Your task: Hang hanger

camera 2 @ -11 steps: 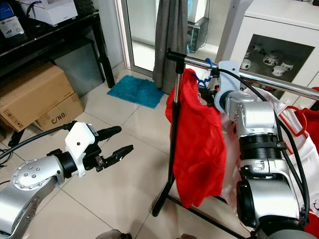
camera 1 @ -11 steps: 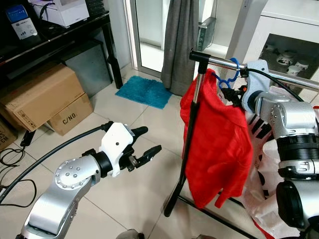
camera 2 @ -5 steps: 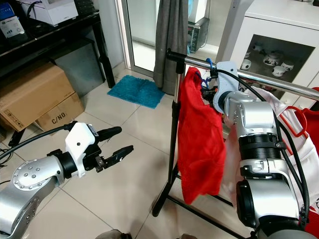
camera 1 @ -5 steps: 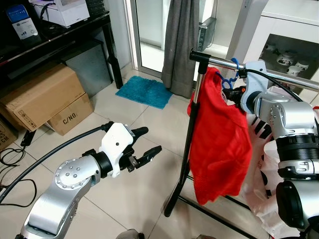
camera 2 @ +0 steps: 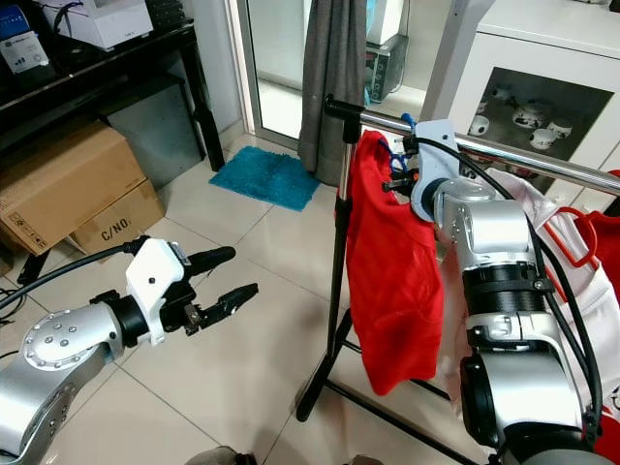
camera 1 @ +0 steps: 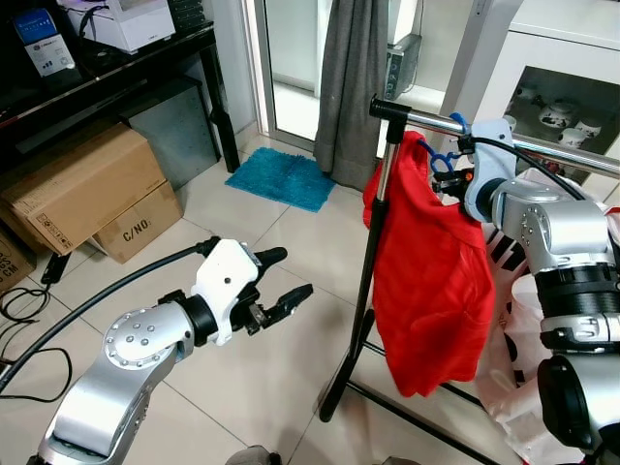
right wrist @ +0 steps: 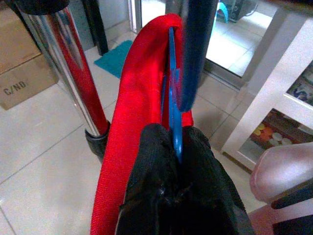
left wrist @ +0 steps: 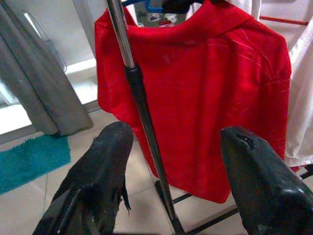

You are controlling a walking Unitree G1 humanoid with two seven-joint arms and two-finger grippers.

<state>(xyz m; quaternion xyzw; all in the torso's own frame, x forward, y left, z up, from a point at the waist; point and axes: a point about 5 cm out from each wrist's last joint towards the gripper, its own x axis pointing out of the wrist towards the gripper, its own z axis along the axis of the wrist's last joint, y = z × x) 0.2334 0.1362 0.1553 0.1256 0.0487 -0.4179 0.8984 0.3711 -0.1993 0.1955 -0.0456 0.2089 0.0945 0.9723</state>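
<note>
The smaller cardboard box (camera 1: 136,225) on the floor beneath the black table carries the black printed marking "C/NO." on its side, readable in both eye views and again, as "C/NO", at the edge of the right wrist view. A small blue-and-white device (camera 1: 43,41) on the table top has printing on its face, but it is too small to read. No other text can be made out.
</note>
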